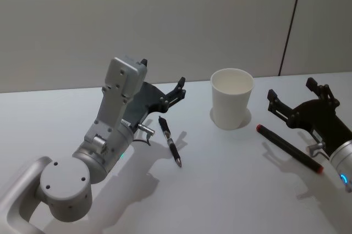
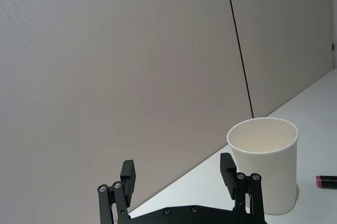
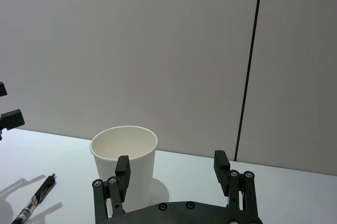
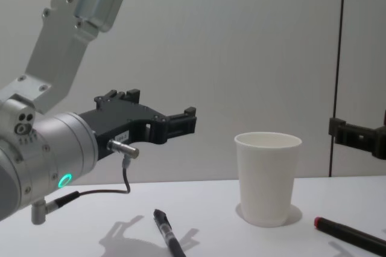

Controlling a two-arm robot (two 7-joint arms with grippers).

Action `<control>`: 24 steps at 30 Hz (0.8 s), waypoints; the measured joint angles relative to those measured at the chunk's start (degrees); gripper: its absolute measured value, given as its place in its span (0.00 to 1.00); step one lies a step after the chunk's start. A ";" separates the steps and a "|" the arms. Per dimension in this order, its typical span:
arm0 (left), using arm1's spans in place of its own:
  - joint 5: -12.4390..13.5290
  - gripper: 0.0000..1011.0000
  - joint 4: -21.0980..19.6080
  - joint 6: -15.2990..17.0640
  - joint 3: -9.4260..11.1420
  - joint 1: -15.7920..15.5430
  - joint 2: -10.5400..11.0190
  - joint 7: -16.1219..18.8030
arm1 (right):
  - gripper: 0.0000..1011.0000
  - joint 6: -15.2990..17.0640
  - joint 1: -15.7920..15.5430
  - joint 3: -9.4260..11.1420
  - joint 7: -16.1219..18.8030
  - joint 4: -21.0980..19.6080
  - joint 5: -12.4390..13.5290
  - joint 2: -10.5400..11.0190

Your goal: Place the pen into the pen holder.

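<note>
- Left gripper [image 2: 178,167]: open, jaws spread wide, nothing between them. Held well above the white surface [image 1: 220,195] and aimed forward at the wall, not down.
- Roughly beneath it: slim black click pen with a pale label band [image 1: 170,141]. Flat on the surface, lengthwise near-to-far, untouched by either gripper.
- To the right of the pen, well apart from it: pen holder, a plain white paper cup with a rolled rim [image 1: 231,107]. Upright, nothing seen inside, standing between the two arms.
- Right gripper [image 1: 292,89]: likewise open and empty, on the far side of the cup. Just beside a dark marker with red ends [image 1: 287,148], also flat on the surface. Looks idle.
- Judged stage: pick not begun, pen yet to be grasped.
- Risk 1: wrong item. Two pen-like things on the surface. Black click pen taken as the target, given the left gripper above it, but not certain.
- Risk 2: missed or skewed grasp. Needs a wrist pitch downward and jaws set across the barrel. Closing along its length, or off-centre, could roll the round barrel away.
- Risk 3: fingertips striking the surface on descent, the pen being thin and flat-lying.
- Risk 4: cup tipped over. Light paper and empty, so likely to topple or slide if clipped at the rim by the pen tip or a finger.
- Risk 5: pen released at a slant and leaning on the rim, possibly enough to topple the cup.
</note>
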 joint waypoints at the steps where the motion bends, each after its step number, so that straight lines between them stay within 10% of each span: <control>1: 0.00 0.99 0.00 0.00 0.00 0.00 0.00 0.00 | 0.99 0.00 0.00 0.00 0.00 0.00 0.00 0.00; 24: 0.00 0.99 0.00 0.00 0.00 0.00 0.00 0.00 | 0.99 0.00 0.00 0.00 0.00 0.00 0.00 0.00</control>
